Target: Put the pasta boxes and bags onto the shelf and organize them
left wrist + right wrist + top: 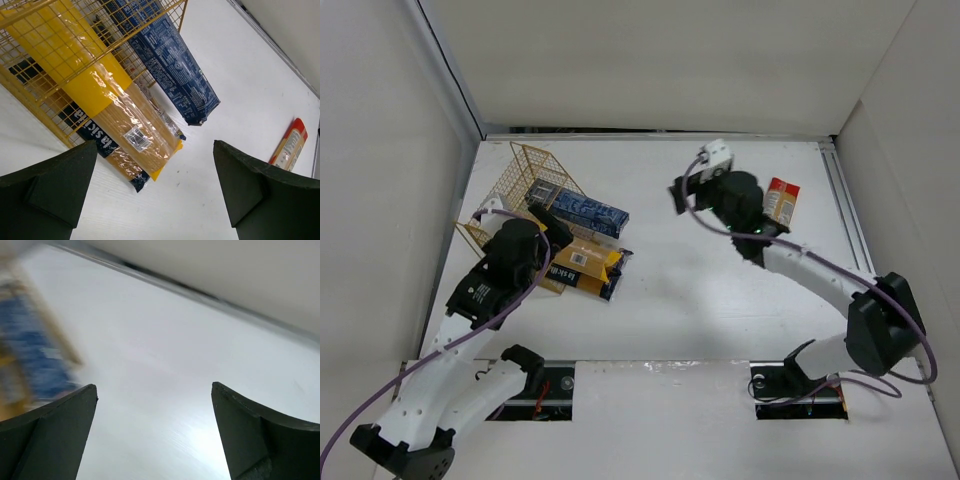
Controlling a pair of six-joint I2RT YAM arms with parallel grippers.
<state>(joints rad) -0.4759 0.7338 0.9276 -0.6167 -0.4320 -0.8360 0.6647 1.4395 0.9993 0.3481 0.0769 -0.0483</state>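
Golden-yellow boxy wire-mesh rack: thin painted metal, smooth, slight gloss. Yellow-and-clear long spaghetti bag: glossy crinkled plastic film, paper barcode sticker. Dark blue long narrow pack: printed, low sheen, film or card unclear. Red-and-clear long bag near right edge: shiny plastic. White worktop: smooth, matt.

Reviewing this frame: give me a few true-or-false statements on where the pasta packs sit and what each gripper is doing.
1. The red-and-clear bag lies on the table, apart from the shelf. True.
2. The left gripper is shut on a yellow pack. False: it is open and holds nothing.
3. The dark blue box sticks partly out of the shelf. True.
4. The right gripper holds the red-and-clear bag. False: it is open and empty.
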